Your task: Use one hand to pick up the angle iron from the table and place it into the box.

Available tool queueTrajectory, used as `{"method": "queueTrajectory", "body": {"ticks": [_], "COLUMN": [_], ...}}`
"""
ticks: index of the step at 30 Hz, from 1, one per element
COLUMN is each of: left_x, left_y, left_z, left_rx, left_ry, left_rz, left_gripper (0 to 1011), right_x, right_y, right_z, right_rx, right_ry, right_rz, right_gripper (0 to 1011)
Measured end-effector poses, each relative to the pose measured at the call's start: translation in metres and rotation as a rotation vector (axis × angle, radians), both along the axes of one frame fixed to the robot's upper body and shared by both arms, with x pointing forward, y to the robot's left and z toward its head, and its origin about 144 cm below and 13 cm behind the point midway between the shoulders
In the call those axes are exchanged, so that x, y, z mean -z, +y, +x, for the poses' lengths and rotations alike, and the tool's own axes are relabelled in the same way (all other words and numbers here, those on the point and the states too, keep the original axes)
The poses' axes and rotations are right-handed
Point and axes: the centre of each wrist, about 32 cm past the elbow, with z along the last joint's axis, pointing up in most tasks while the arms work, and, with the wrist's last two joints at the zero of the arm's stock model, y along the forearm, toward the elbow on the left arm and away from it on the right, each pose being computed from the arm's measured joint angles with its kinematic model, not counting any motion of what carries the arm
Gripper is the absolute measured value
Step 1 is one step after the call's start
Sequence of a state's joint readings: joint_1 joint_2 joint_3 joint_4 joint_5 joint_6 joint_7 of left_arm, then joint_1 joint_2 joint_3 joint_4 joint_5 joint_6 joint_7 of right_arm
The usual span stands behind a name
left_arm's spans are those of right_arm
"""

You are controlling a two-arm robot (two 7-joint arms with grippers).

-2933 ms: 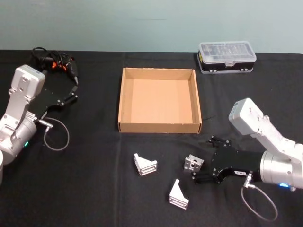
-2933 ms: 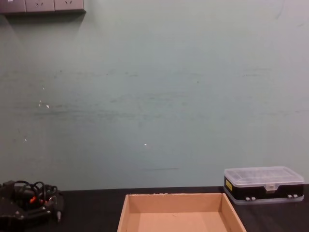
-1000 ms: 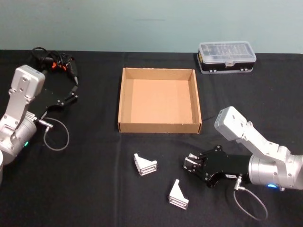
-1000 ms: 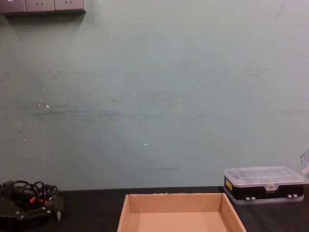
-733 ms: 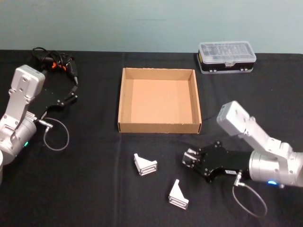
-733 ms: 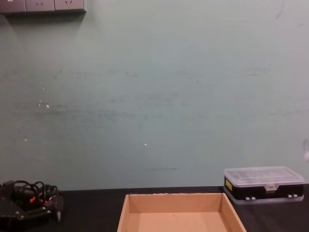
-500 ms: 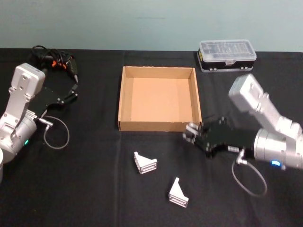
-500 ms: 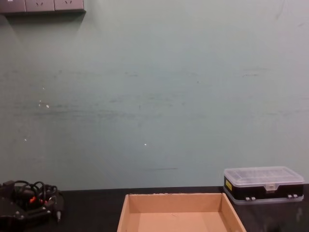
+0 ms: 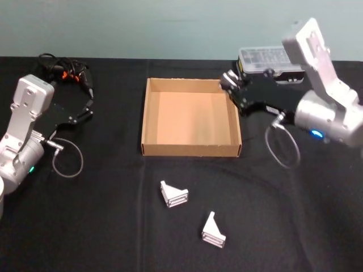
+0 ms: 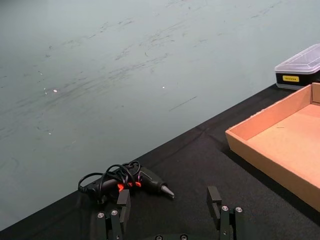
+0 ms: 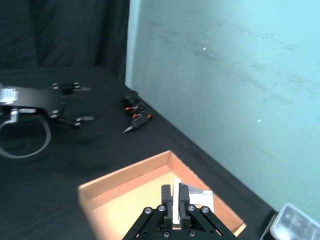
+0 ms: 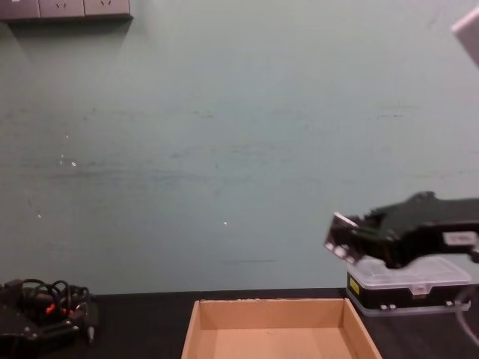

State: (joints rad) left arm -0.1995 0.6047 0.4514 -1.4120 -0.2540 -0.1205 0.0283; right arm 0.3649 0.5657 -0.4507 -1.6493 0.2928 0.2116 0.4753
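Right gripper (image 9: pixel 230 82) grips angle iron (image 9: pixel 227 78) — well above the box (image 9: pixel 190 151), far-right corner.

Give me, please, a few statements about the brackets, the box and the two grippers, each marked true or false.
1. The right gripper is shut on a bracket, held above the far right corner of the box. True.
2. Three spare brackets lie in front of the box. False: two brackets lie there, on the table.
3. A bracket lies inside the box. False: the floor of the box is bare.
4. The left gripper is open and holds nothing, off to the left of the box. True.
5. The plastic case sits in front of the box. False: the case stands behind the box, to its right.
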Motion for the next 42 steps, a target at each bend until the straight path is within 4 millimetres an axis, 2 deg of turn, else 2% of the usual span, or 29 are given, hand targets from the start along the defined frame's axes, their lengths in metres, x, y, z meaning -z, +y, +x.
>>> {"method": "queueTrajectory", "body": {"ticks": [11,16,18,22,35,42], "left_x": [0.000,0.000,0.000,0.000,0.000,0.000], "left_y": [0.000,0.000,0.000,0.000,0.000,0.000], "left_z": [0.000,0.000,0.000,0.000,0.000,0.000], "left_rx": [0.000,0.000,0.000,0.000,0.000,0.000], "left_ry": [0.000,0.000,0.000,0.000,0.000,0.000], "left_rz": [0.000,0.000,0.000,0.000,0.000,0.000], "left_gripper": [1000,1000,1000,1000,1000,1000], "right_x": [0.002,0.009,0.011,0.020,0.047,0.054], "right_y": [0.021,0.030,0.031,0.044,0.067,0.071], "right_z": [0.051,0.074,0.076,0.093,0.114,0.121], "right_rx": [0.011,0.015,0.015,0.006,-0.024,-0.019], "right_ry": [-0.003,0.028,0.034,0.073,0.165,0.185], "right_rz": [-0.008,-0.015,-0.016,-0.030,-0.070,-0.076], "right_gripper": [86,86,86,86,86,86]}}
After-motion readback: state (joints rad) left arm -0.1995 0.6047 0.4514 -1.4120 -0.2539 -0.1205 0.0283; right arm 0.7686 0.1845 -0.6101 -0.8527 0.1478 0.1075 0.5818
